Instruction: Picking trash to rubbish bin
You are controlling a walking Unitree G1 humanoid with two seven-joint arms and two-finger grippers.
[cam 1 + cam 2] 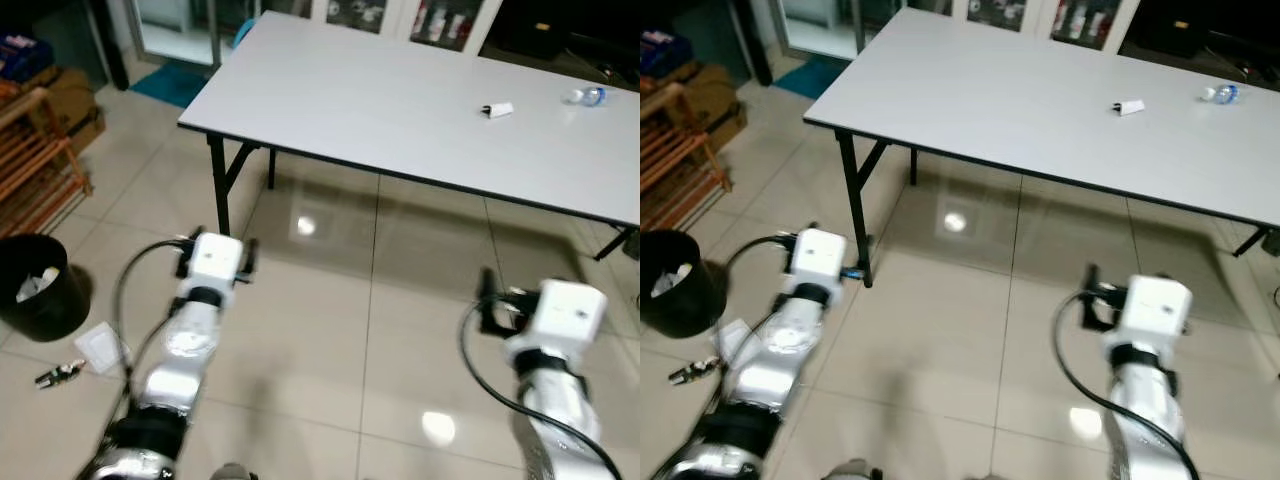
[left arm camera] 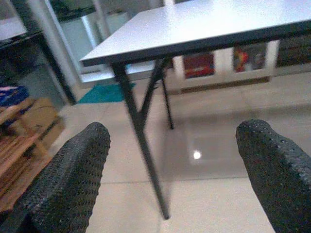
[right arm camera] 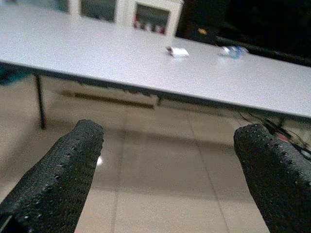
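Note:
A black rubbish bin with white trash inside stands on the floor at my far left. Beside it on the tiles lie a flat white paper and a small dark wrapper. On the white table ahead rest a small white carton and a plastic bottle at the far right. My left gripper is held open at about table height, facing the table's black leg, with nothing in it. My right gripper is also open and holds nothing, facing the table's long side.
A wooden rack and a cardboard box stand at the left wall, with a teal mat behind. Cabinets line the back. Glossy tile floor stretches between me and the table. Cables lie at the far right.

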